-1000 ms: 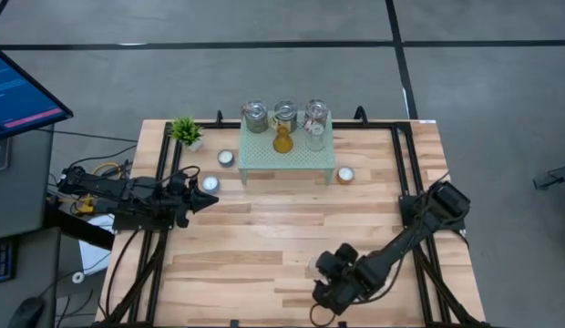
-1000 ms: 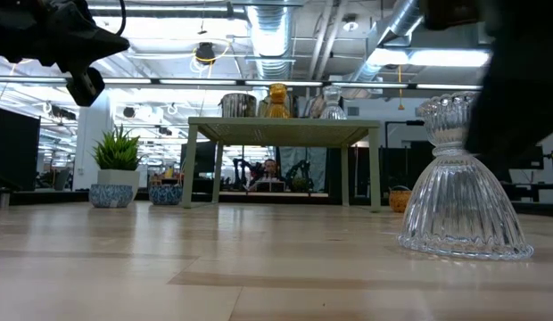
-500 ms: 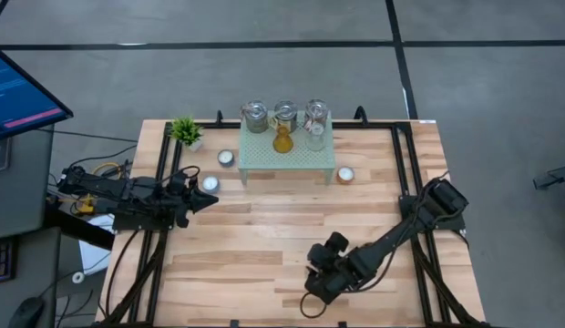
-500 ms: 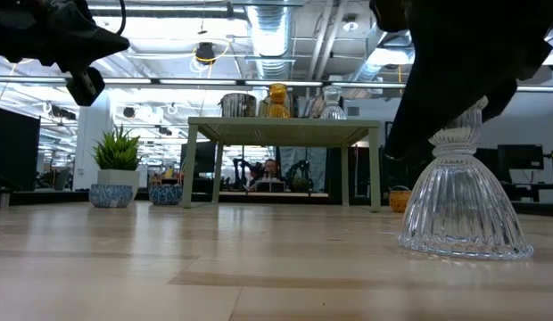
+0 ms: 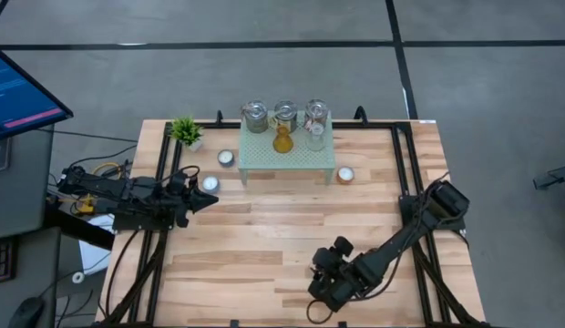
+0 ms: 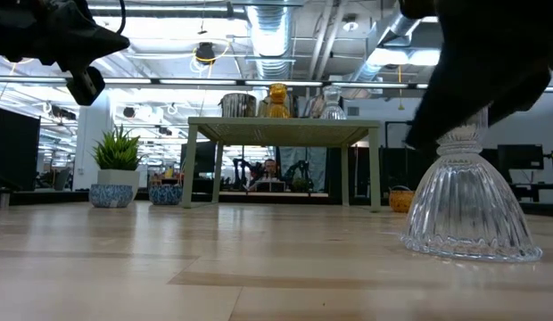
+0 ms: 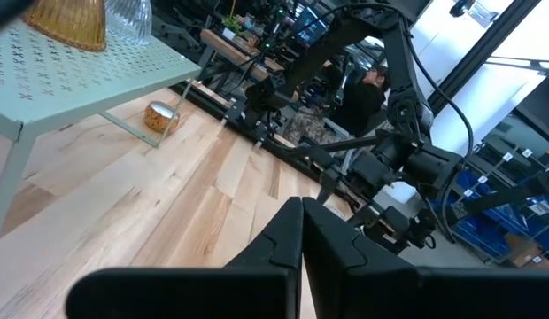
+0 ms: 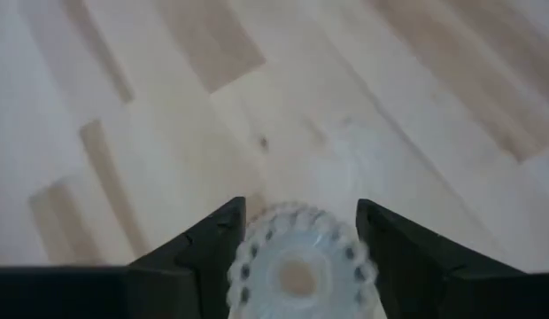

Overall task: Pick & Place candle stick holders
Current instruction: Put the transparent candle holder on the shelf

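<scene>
The big wooden desk (image 5: 264,237) holds everything, and most of it sits at the far end. There stands the pale green mesh stand (image 5: 288,155), and on top of it are three silvery jars (image 5: 255,116), one amber holder (image 5: 282,141) and a clear glass one (image 5: 315,138). A small green plant (image 5: 186,131) sits near the stand's left side. Low on the desk by the stand are two blue-grey tealight cups (image 5: 226,158) and one orange tealight cup (image 5: 345,174). The right arm reaches down to the near edge of the desk, where a clear ribbed glass holder (image 6: 470,209), shaped like a bell, stands upright on the wood, well apart from the others. The right pincer (image 8: 297,257) has its two fingers on either side of the holder's top rim. They look close around it, but I cannot tell if they are squeezing it yet, and its base seems to rest on the wood. The left pincer (image 5: 208,202) hangs over the left side of the desk near one blue-grey cup, with its fingers pressed together and nothing in them. I think most of the job is done, since so many holders are already up on the stand. This bell-shaped one is left to move, and maybe the little cups too.
</scene>
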Robot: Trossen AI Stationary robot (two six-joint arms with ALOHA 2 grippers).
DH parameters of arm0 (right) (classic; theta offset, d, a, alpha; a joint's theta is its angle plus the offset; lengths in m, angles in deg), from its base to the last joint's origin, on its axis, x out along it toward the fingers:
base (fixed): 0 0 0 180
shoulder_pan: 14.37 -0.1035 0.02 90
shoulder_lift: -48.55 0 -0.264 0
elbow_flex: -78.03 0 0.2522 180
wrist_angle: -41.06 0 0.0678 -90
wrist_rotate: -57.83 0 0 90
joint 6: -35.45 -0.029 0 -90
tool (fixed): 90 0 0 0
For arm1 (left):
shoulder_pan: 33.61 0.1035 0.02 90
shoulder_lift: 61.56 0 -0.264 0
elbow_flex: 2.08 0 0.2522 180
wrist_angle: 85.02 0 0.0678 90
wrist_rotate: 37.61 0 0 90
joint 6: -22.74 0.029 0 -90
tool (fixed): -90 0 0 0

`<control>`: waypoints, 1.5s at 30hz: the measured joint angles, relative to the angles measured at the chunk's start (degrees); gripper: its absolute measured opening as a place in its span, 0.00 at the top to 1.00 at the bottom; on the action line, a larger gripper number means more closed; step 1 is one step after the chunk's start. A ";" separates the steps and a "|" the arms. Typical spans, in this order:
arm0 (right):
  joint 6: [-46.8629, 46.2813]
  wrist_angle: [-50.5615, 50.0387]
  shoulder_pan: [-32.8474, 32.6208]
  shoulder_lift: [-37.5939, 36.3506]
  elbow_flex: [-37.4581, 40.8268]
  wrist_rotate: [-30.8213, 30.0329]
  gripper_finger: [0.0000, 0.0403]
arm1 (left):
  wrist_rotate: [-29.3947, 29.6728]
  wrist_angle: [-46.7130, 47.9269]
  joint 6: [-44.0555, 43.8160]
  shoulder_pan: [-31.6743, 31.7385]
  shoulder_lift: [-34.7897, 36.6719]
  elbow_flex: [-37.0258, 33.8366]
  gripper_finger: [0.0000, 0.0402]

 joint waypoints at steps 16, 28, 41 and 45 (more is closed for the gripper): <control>-9.40 18.51 -3.35 -0.09 14.06 -9.11 0.46 | 0.00 -0.29 -0.01 0.01 0.01 0.00 0.98; -1.48 20.24 -0.60 -0.31 14.25 -10.40 0.67 | 0.00 -0.66 0.00 0.02 0.02 0.00 0.98; 21.30 28.24 11.18 -6.70 14.61 -4.69 0.67 | 0.00 -0.87 0.00 0.00 0.02 0.02 0.98; 31.84 32.85 16.89 -10.00 14.65 0.47 0.67 | 0.00 -0.92 0.00 0.00 0.02 0.01 0.98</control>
